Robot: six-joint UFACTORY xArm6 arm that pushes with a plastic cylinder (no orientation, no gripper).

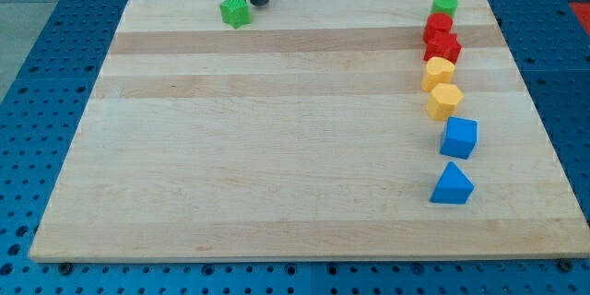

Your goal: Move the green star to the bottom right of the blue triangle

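Note:
The green star (236, 10) lies at the top edge of the wooden board (277, 138), left of centre. My tip (258, 3) stands just to the star's right, close beside it at the board's top edge. The blue triangle (452, 185) lies far away at the view's lower right, near the board's right edge. Whether the tip touches the star cannot be told.
A column of blocks runs down the right side: a green cylinder (445, 4), two red blocks (439, 27) (442, 48), two yellow blocks (438, 74) (445, 100), and a blue cube (459, 137) just above the triangle. A blue perforated table (37, 74) surrounds the board.

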